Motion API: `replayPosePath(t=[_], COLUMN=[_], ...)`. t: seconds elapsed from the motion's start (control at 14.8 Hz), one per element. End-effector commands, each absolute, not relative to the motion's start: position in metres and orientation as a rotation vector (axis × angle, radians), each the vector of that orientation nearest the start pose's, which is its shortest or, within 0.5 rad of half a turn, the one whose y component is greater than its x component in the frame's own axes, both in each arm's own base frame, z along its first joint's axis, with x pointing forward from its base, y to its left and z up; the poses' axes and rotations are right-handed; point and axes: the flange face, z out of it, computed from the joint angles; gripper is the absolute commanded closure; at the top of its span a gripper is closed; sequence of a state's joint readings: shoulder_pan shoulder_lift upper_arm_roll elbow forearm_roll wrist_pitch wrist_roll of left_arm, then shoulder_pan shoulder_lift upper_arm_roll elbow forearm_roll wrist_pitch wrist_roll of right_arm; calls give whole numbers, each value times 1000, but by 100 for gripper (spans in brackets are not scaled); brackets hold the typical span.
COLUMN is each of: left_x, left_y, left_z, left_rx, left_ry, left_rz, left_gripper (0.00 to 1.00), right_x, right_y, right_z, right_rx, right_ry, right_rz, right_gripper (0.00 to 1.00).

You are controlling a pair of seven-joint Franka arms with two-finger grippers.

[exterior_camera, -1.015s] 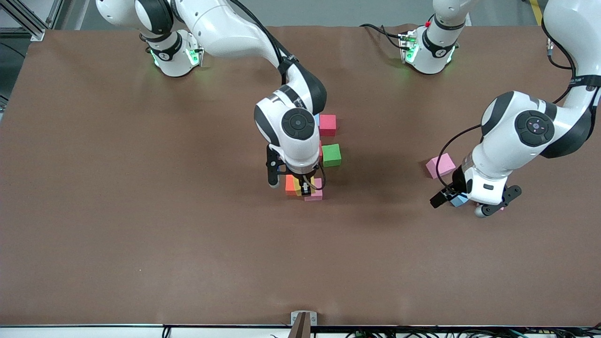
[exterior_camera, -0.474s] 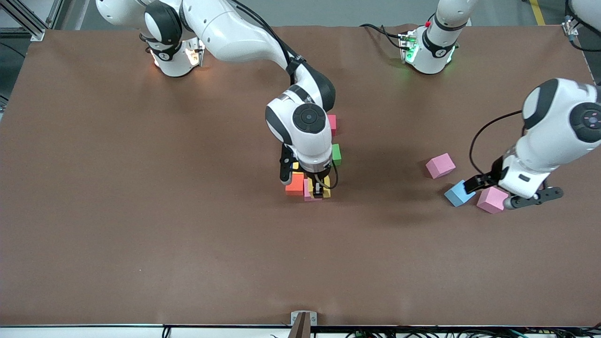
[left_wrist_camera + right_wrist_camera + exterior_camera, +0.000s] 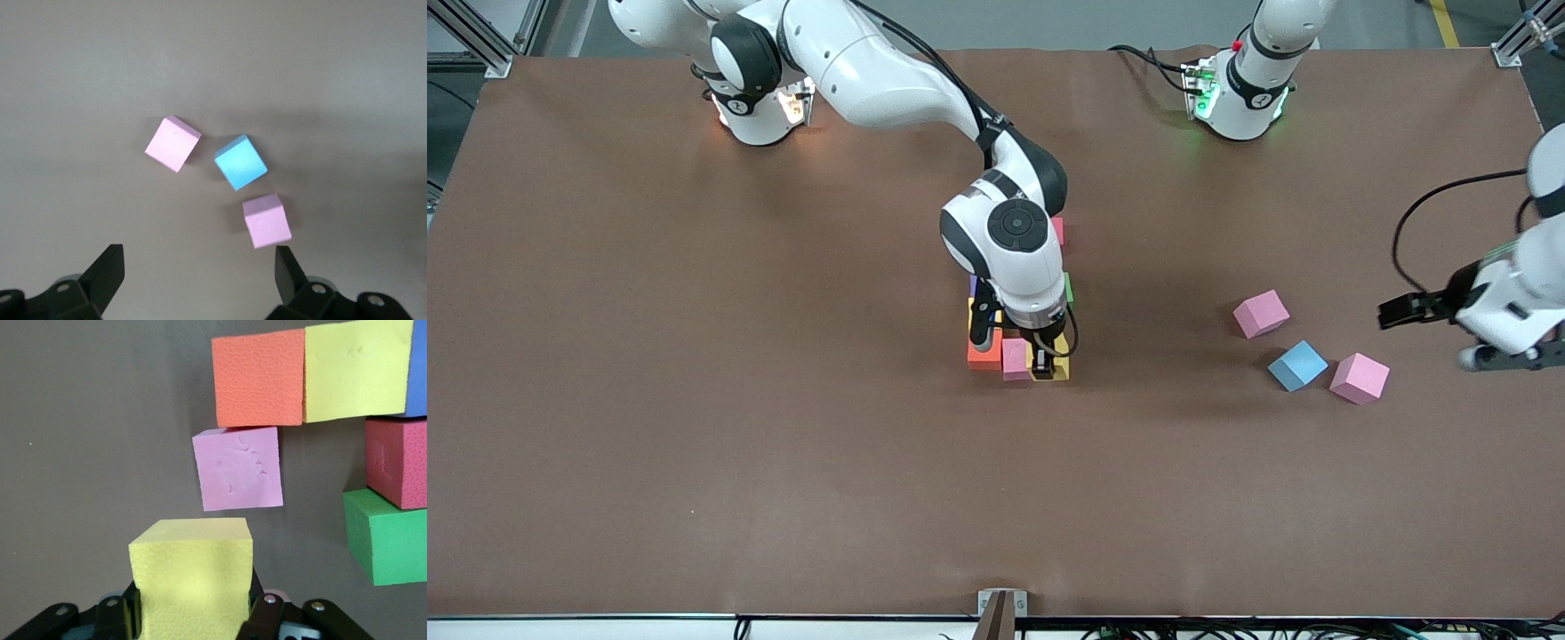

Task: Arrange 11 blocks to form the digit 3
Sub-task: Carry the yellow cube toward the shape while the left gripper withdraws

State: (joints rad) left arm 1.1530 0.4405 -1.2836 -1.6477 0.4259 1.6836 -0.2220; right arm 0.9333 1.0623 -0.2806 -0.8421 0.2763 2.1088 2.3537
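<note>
My right gripper (image 3: 1043, 364) is shut on a yellow block (image 3: 1056, 369) (image 3: 191, 580), well above the table beside a pink block (image 3: 1015, 358) (image 3: 238, 468). That pink block sits by an orange block (image 3: 983, 354) (image 3: 257, 379). Farther from the front camera lie a second yellow block (image 3: 357, 370), a red block (image 3: 397, 463) and a green block (image 3: 387, 537), mostly hidden under the arm in the front view. My left gripper (image 3: 1448, 335) (image 3: 199, 273) hangs open and empty near the left arm's end of the table.
Three loose blocks lie toward the left arm's end: a pink one (image 3: 1261, 313) (image 3: 173, 143), a light blue one (image 3: 1297, 365) (image 3: 241, 162) and another pink one (image 3: 1359, 378) (image 3: 267, 221). A sliver of a blue block (image 3: 419, 367) shows next to the second yellow one.
The left gripper drew back from the loose blocks toward its end of the table, uncovering them. The right gripper carried the yellow block from over the orange block to beside the pink one.
</note>
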Motion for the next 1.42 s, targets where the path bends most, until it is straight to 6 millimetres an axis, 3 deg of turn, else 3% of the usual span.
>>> replayPosePath(t=[0.0, 0.07, 0.47, 0.74, 0.95, 1.15, 1.35], left_x=[586, 581, 581, 604, 622, 629, 629], left_y=[93, 99, 89, 71, 58, 52, 39], left_z=[532, 538, 552, 556, 560, 553, 561], left_rx=[-3184, -3186, -3193, -3184, -3160, -3131, -3112], left_ry=[-30, -45, -47, -23, -15, -26, -31], left_rz=[113, 113, 76, 55, 59, 152, 156], left_gripper=[0, 0, 0, 0, 0, 0, 0], right_x=[568, 566, 565, 563, 558, 557, 558], right_y=[592, 593, 596, 602, 606, 607, 608], right_z=[283, 279, 279, 282, 266, 261, 262], right_rx=[-1942, -1941, -1891, -1849, -1855, -1846, -1838], right_ry=[2146, 2146, 2176, 2178, 2180, 2178, 2180], right_rz=[20, 19, 37, 46, 45, 44, 46], right_gripper=[100, 100, 100, 100, 100, 100, 100])
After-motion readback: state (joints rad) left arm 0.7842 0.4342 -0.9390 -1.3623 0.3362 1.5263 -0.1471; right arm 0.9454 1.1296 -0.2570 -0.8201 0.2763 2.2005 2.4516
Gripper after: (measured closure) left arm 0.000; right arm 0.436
